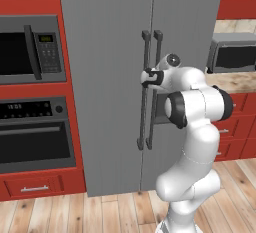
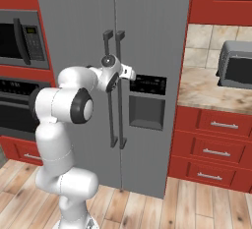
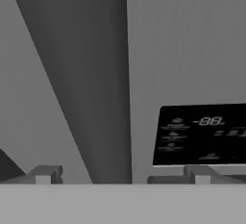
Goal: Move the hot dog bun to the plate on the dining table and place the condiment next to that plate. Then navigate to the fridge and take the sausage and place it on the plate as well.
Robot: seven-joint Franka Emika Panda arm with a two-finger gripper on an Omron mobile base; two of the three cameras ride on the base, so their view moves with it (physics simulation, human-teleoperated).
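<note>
One fridge [image 1: 110, 77], tall, plain grey, two closed doors, two dark handles [image 1: 151, 89] mid-frame; end effector [image 3: 122, 175] spread wide, pinching nothing.

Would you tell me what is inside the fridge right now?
That is hidden: both grey doors of the fridge are shut. The open gripper is at the door handles.

The arm [image 1: 192, 142] is built of glossy white rounded segments, joined by dark, near-black rings at the joints. A round grey cap is set on the wrist just behind the hand. The gripper [image 3: 122, 175] carries two small, square-tipped dark grey fingers [image 3: 44, 175]. No cables can be made out.
</note>
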